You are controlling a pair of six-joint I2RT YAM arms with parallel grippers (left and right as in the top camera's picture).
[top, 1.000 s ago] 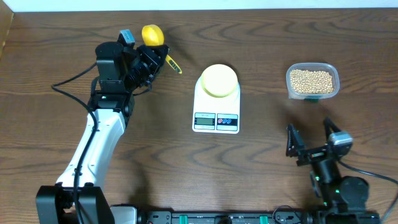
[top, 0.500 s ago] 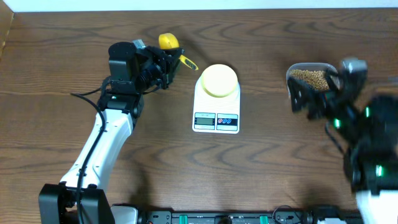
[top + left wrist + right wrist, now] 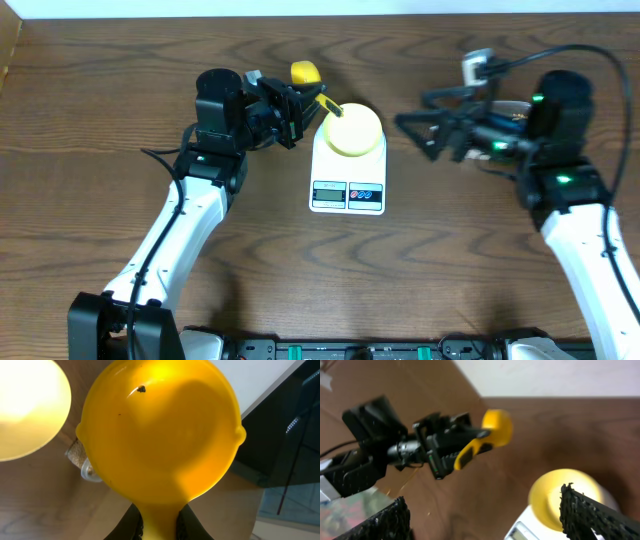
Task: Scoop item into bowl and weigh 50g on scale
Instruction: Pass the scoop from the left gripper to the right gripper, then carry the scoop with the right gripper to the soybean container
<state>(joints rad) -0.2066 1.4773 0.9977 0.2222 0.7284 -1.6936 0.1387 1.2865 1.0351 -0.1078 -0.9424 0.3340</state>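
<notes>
- Change first: your left arm has carried the bright yellow long-handled plastic scoop (image 3: 305, 73) from a little further left on the dark brown wooden bench (image 3: 80, 200) to just beside the small round pale-yellow bowl (image 3: 352, 128).
- The jaws of your left gripper (image 3: 296, 106) are clenched on the scoop's handle. The round end sticks out past them.
- In the left wrist view the scoop looks bare: one dark speck, no beans.
- Your right arm has swung up from the near edge and now reaches over the spot where the clear plastic tub of tiny tan beans stood.
- The jaws of your right gripper (image 3: 426, 121) are spread wide and hold nothing. They point toward the bowl.
- From above, the tub is mostly hidden under that arm. A small grainy tan patch (image 3: 74, 452) peeks out past the scoop in the left wrist view. It may be the beans, but it is too small to be sure.
- The bowl sits on the flat white rectangular kitchen scale (image 3: 348, 190), mid-bench, and it looks empty.
- So I think no scooping is done yet. The scoop has to get across to the beans, and the right arm is in that path, so watch that the two do not bump.
</notes>
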